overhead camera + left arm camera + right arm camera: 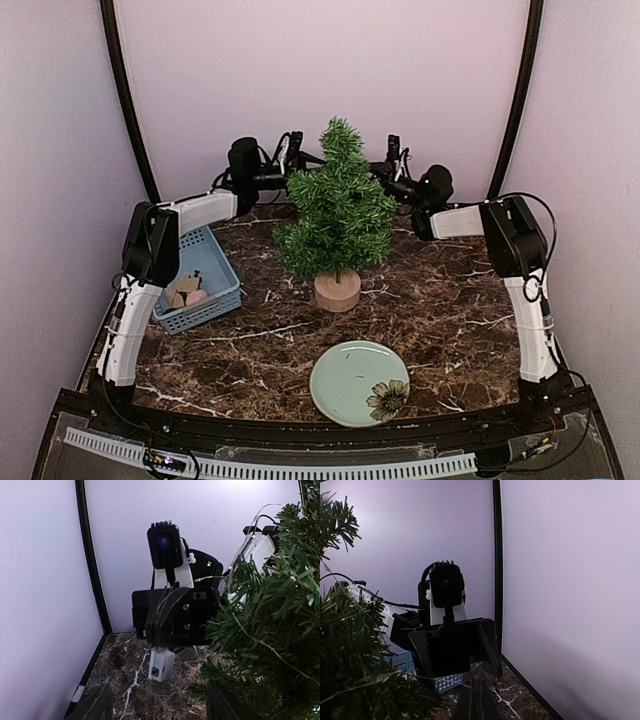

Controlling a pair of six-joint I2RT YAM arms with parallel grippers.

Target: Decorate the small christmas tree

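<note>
Two arms reached round the tree (338,215), which stood upright on its stump (337,290) near the middle of the marble worktop (450,300), a little toward the back wall. The left end effector (292,152) hung at the tree's upper left, level with the higher branches, and the right end effector (394,160) at its upper right, the two facing each other, seemingly just behind the crown. From the left wrist, that arm's own fingers (95,705) sat far apart at the bottom corners with only worktop between them, gripping nothing. The right wrist's view of the same tool agreed, its black jaws spread wide. The right arm's fingers (476,702) were pressed together into one dark wedge. Seen from the opposite side, a small pale block (161,664) showed just under their tips, and a thin wire (270,649) ran across the needles nearby. Whether the block or the wire was actually pinched I could not tell, as the tips were dark and blurred. A blue basket (205,262) lay at the left of the worktop beside the left arm, with a few brown and pinkish pieces (187,293) in its near end. A pale green plate (345,385) with a flower on its rim sat near the front edge, in front of the stump and apart from it.
</note>
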